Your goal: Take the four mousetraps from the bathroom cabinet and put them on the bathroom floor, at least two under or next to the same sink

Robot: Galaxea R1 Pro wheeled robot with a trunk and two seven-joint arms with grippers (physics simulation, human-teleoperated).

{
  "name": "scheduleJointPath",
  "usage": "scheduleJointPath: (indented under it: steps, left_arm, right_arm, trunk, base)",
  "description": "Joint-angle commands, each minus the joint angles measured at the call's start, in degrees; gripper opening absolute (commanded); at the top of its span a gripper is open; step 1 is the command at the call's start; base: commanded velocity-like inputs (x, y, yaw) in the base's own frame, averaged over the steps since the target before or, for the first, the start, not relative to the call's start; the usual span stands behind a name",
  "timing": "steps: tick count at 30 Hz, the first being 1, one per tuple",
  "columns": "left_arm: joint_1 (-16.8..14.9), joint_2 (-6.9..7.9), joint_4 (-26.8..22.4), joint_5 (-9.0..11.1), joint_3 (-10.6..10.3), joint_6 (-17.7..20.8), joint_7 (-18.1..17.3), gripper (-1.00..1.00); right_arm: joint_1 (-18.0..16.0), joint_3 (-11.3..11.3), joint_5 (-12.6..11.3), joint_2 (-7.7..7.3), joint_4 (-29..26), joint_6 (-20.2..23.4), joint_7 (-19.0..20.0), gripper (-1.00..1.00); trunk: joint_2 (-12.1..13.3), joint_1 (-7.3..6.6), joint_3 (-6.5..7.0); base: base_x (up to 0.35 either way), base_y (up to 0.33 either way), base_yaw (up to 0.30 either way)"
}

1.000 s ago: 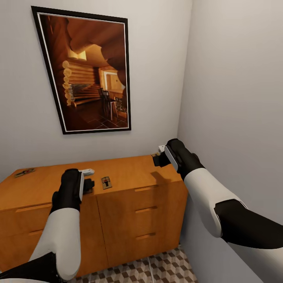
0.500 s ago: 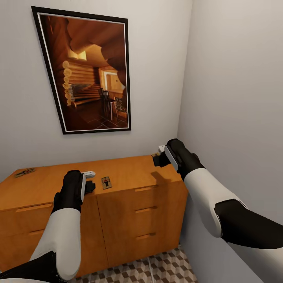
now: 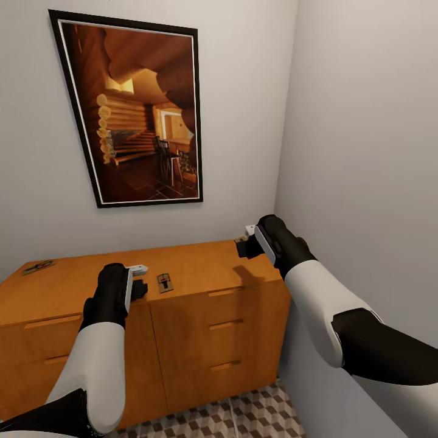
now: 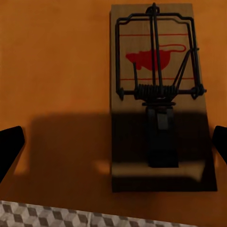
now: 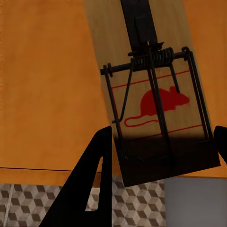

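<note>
Left tool (image 3: 139,287) nearer mousetrap (image 3: 165,282)

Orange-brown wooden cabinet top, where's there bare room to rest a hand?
On the orange-brown wooden cabinet, the widest bare stretch runs between the flat brown mousetrap at the far left corner and the left gripper. Another lies between the middle mousetrap and the right gripper. It is crowded around the left gripper and middle trap.
</note>
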Motion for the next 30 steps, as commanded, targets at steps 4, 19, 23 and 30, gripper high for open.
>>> scheduleJointPath:
  steps: [4, 19, 23, 30]
  left_arm:
    - [0.0, -0.05, 2.8, 0.3, 0.1, 0.0, 0.4, 1.00]
    - [0.0, -0.05, 4.7, 0.3, 0.0, -0.1, 0.5, -1.00]
    - [0.0, -0.05, 4.9, 0.3, 0.0, -0.1, 0.5, -1.00]
    - [-0.1, -0.05, 4.9, 0.3, -0.1, -0.1, 0.5, -1.00]
  right_arm:
    - [0.0, 0.0, 0.0, 0.00, 0.0, 0.2, 0.2, -1.00]
    - [0.0, 0.0, -0.1, 0.00, 0.0, 0.2, 0.4, -1.00]
    - [0.0, 0.0, -0.1, 0.00, 0.0, 0.2, 0.5, -1.00]
    - [0.0, 0.0, -0.1, 0.00, 0.0, 0.2, 0.5, -1.00]
  trunk:
    - [0.0, 0.01, -0.08]
    - [0.0, 0.01, -0.08]
    - [0.0, 0.01, -0.08]
    - [0.0, 0.01, -0.08]
  base:
    - [0.000, 0.000, 0.000]
    - [0.000, 0.000, 0.000]
    - [0.000, 0.000, 0.000]
    - [0.000, 0.000, 0.000]
